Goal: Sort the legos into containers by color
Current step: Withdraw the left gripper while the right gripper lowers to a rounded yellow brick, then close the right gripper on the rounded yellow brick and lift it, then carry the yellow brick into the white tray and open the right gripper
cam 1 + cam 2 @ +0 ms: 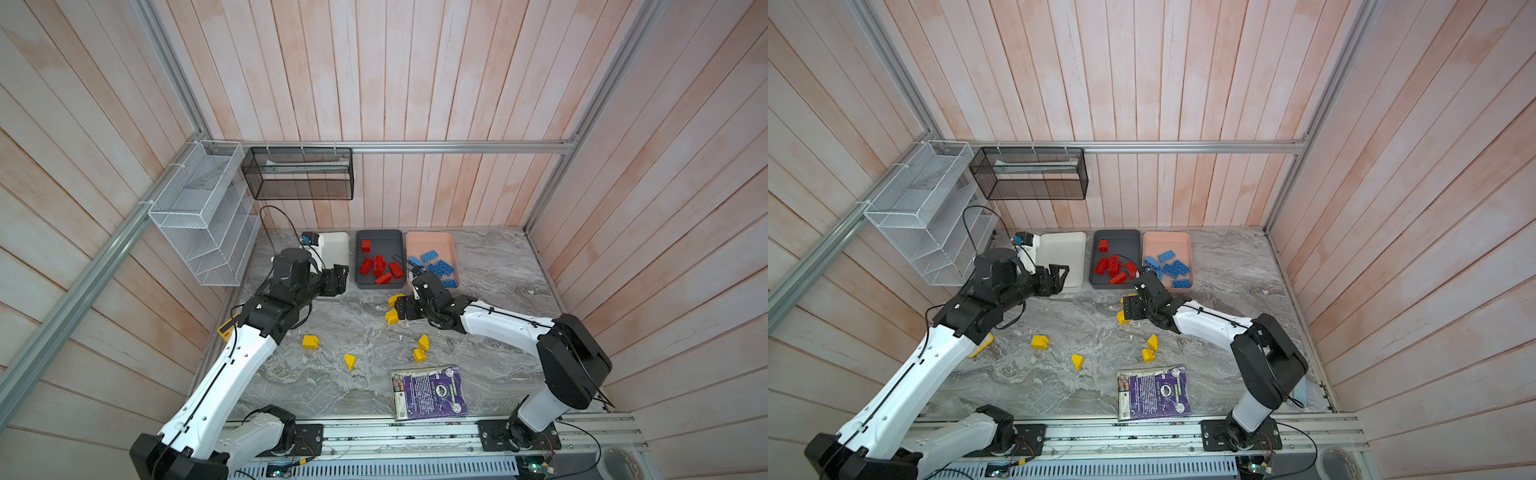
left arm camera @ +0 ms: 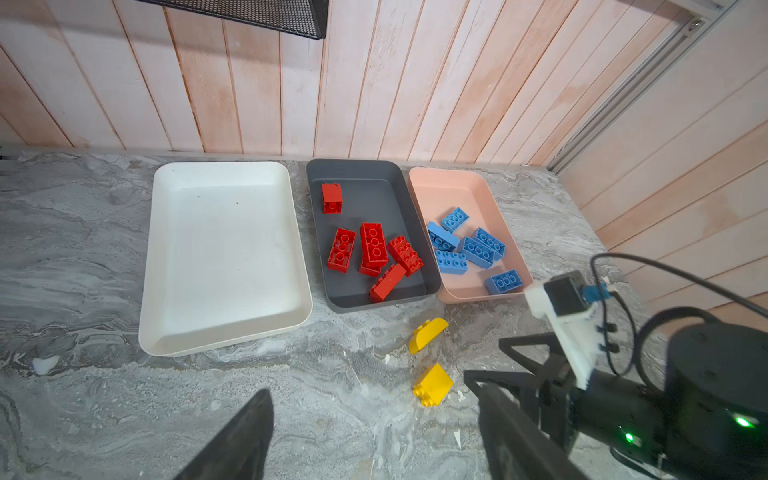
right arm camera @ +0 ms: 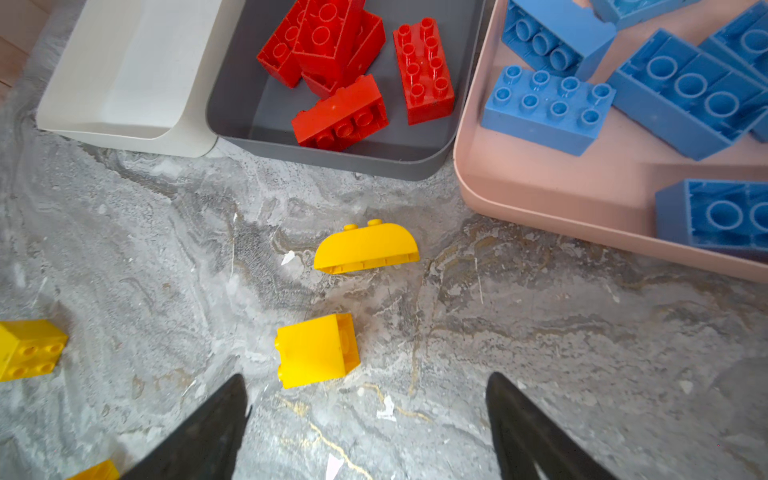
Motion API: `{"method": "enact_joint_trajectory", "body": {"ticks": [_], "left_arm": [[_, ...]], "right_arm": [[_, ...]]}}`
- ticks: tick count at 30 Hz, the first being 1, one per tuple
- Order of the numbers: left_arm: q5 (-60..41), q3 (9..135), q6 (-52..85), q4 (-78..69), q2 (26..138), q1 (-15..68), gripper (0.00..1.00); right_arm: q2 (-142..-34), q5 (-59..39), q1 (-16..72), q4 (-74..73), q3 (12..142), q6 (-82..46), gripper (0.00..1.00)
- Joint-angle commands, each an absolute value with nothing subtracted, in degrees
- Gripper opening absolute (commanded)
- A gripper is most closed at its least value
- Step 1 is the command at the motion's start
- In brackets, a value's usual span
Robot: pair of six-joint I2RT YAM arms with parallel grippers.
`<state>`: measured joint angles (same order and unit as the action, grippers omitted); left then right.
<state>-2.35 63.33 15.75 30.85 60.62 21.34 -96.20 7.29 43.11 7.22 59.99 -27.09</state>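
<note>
Three containers stand in a row at the back. The white tray [image 1: 337, 245] [image 2: 224, 249] is empty, the dark grey tray [image 1: 380, 237] [image 2: 374, 195] holds red legos [image 2: 374, 245], and the salmon tray [image 1: 432, 243] [image 2: 461, 195] holds blue legos [image 2: 478, 249]. Several yellow legos lie loose on the table [image 1: 310, 342] [image 1: 350, 361] [image 1: 423, 342]. My right gripper [image 1: 395, 309] [image 3: 365, 415] is open low over a square yellow lego [image 3: 318, 351], with a rounded yellow one [image 3: 365, 249] beyond it. My left gripper [image 1: 340, 278] [image 2: 374, 428] hangs open and empty beside the white tray's front corner.
A purple book [image 1: 430, 392] lies near the front edge. A yellow calculator [image 1: 226, 328] shows partly under my left arm. A white wire rack [image 1: 203, 216] and a black mesh basket [image 1: 299, 174] hang on the walls at the back left.
</note>
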Motion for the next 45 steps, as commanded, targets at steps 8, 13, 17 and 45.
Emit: {"method": "enact_joint_trajectory", "body": {"ticks": [8, 13, 17, 45], "left_arm": [[-1.1, 53.6, 16.9, 29.1, 54.6, 21.4, 0.8], [-2.3, 51.7, 16.5, 27.9, 55.4, 21.3, 0.8], [-3.3, 52.0, 16.1, 28.3, 56.2, 21.3, 0.8], [-3.0, 51.4, 15.0, 28.3, 56.5, 21.0, 0.8]], "right_arm": [[-107.5, 13.7, 43.7, 11.6, 70.4, -25.4, 0.98], [-110.8, 13.4, 43.8, 11.7, 72.0, -25.6, 0.98], [-112.8, 13.4, 43.8, 11.6, 74.4, -25.7, 0.97], [-119.1, 13.5, 45.1, 13.7, 78.9, -22.8, 0.77]]}}
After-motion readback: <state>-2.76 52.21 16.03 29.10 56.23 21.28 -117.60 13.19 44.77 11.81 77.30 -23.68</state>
